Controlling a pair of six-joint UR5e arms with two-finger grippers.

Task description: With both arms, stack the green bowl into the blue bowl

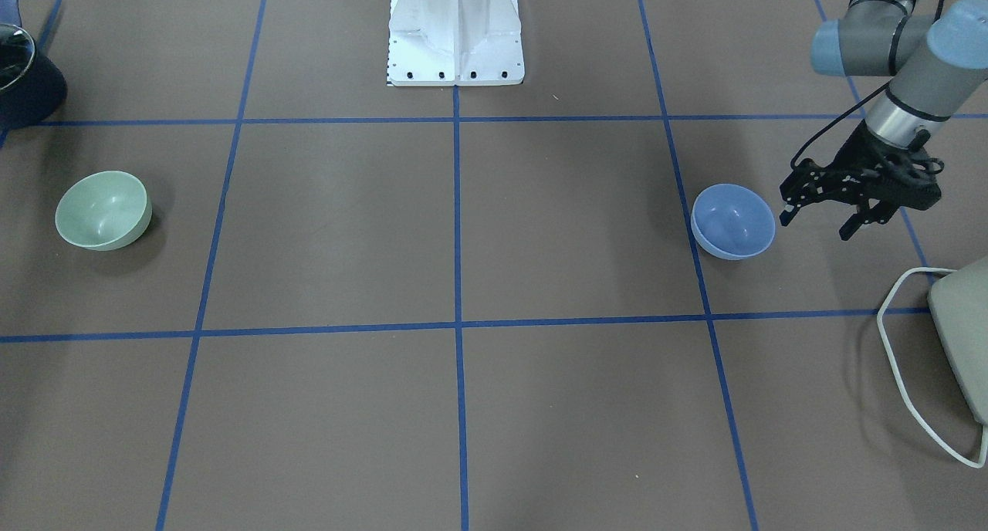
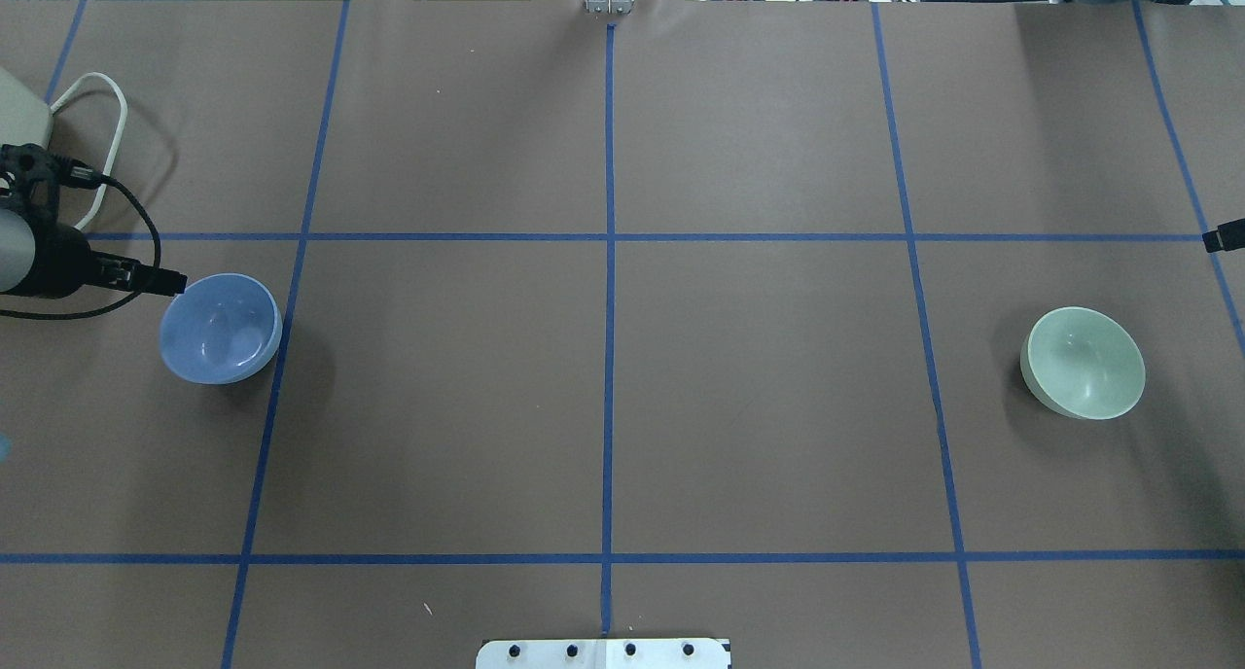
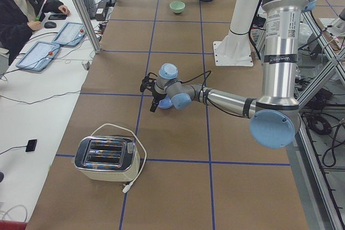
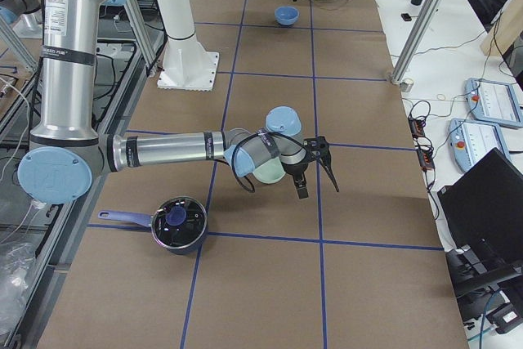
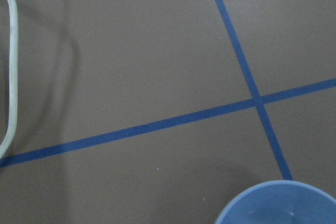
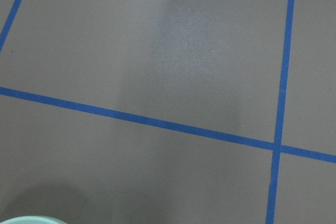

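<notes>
The green bowl stands upright on the brown table at the robot's right; it also shows in the overhead view. The blue bowl stands upright at the robot's left, also in the overhead view. My left gripper is open and empty, above the blue bowl's height at its outer side, one fingertip close to its rim. My right gripper hangs open and empty just beyond the green bowl, which its wrist partly hides. Each wrist view shows only its bowl's rim at the bottom edge.
A toaster with a white cable lies beyond the left gripper. A dark pot with a lid stands near the right arm. The white pedestal is at the table's robot side. An operator sits at a side desk.
</notes>
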